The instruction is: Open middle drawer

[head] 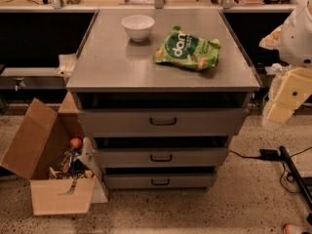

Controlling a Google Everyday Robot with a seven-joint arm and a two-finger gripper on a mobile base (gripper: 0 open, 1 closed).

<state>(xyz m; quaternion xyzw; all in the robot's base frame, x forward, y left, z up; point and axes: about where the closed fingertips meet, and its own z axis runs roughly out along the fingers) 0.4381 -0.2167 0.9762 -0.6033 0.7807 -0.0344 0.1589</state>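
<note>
The grey metal cabinet [161, 67] stands in the middle of the camera view with three drawer fronts stacked below its top. The middle drawer [195, 158] is the medium-sized front, with a small black bar handle [161, 158]. The widest drawer [204, 122] is above it and the slimmest drawer [190, 181] is below it. A dark gap shows above each front. My gripper [286, 101] hangs at the right edge of the view on the white arm [300, 33]. It is to the right of the cabinet and higher than its top, apart from all the drawers and holding nothing that I can see.
A white bowl [138, 26] and a green snack bag [187, 49] lie on the cabinet top. An open cardboard box [46, 172] of odds and ends stands on the floor at the left. A black power adapter [268, 154], cables and a dark bar [295, 175] lie on the floor at the right.
</note>
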